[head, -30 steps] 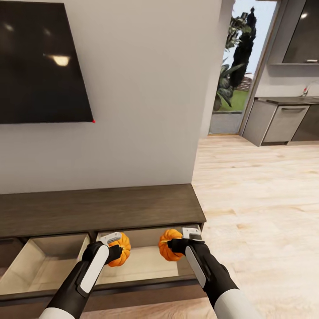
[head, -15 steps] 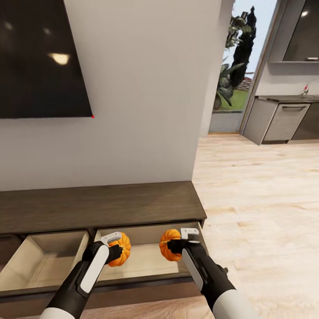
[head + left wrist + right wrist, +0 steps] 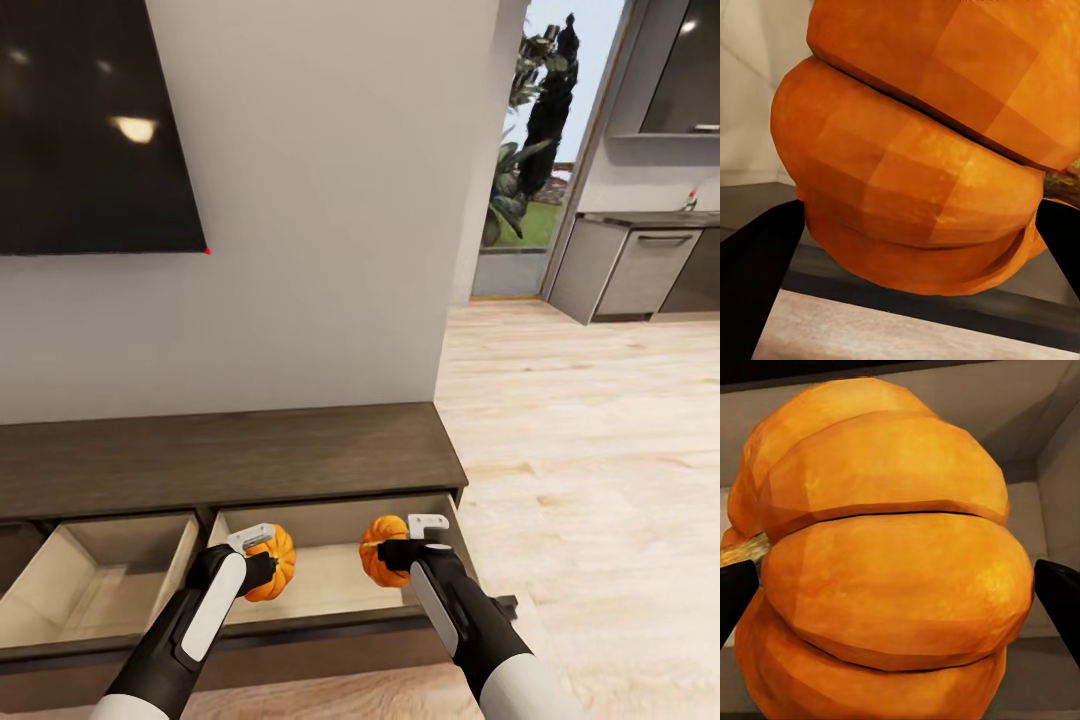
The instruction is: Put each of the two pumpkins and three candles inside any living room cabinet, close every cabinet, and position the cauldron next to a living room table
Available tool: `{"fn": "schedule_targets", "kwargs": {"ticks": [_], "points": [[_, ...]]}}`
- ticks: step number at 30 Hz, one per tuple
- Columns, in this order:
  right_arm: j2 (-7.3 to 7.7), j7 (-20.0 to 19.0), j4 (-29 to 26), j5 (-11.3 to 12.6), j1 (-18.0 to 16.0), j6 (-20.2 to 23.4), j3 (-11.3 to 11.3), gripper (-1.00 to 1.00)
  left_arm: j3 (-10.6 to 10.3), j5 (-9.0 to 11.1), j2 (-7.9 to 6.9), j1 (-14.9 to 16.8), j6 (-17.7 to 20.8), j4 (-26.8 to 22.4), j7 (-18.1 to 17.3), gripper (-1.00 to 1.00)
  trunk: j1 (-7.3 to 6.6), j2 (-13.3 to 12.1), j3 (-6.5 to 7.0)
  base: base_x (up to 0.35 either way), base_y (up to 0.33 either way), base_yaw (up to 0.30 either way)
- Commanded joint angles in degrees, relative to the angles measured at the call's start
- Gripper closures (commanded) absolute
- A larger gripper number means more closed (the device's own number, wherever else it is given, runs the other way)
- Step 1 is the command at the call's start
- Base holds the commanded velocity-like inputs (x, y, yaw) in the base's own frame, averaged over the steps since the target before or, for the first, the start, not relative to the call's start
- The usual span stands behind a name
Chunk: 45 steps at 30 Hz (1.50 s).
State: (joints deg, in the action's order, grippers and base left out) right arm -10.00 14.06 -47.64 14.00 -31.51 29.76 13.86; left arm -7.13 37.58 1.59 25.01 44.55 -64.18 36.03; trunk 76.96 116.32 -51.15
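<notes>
2 pumpkins: left gripper (image 3: 262, 562) fingers clamp 1 (image 3: 275, 563), right gripper (image 3: 400, 553) fingers clamp 1 (image 3: 378, 552).

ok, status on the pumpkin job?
Done: two cabinet drawers are open. In hand: the left end effector holds one pumpkin and the right end effector holds the other pumpkin, both over the right-hand drawer, unreleased. Left: release both, stow candles, close drawers, place cauldron.
</notes>
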Motion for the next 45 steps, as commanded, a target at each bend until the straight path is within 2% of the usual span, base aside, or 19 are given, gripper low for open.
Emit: {"fn": "schedule_targets", "kwargs": {"ticks": [1, 12, 37, 42, 45], "points": [[0.0, 0.5, -0.1, 0.5, 0.0, 0.1, 0.1, 1.0, -0.1, 0.6, -0.01, 0.0, 0.0, -0.1, 0.6, 1.0, 0.22, 0.4, -0.23, 0.0, 0.0, 0.0], [0.0, 0.5, -0.1, 0.4, 0.0, 0.1, 0.2, 1.0, -0.2, 0.7, -0.09, 0.0, 0.0, -0.3, 0.6, 1.0, 0.22, 0.4, -0.23, 0.005, 0.0, 0.0], [0.0, 0.6, 0.3, 0.4, 0.0, 1.2, 0.3, 1.0, -0.3, 0.3, -0.09, 0.0, 0.0, -0.4, 0.6, 1.0, 0.22, 0.4, -0.23, 0.092, 0.0, 0.0], [0.0, 0.6, 3.3, 0.5, -1.0, 1.1, 0.2, 1.0, -0.3, 0.3, -0.07, 0.0, 0.0, -0.4, 0.6, 1.0, 0.22, 0.4, -0.23, 0.001, 0.0, 0.0], [0.0, 0.6, 5.3, 0.5, -2.1, 0.9, 0.3, 1.0, -0.3, 0.3, -0.09, 0.0, 0.0, -0.4, 0.6, 1.0, 0.88, 1.6, -0.77, 0.0, 0.0, 0.0]]}}
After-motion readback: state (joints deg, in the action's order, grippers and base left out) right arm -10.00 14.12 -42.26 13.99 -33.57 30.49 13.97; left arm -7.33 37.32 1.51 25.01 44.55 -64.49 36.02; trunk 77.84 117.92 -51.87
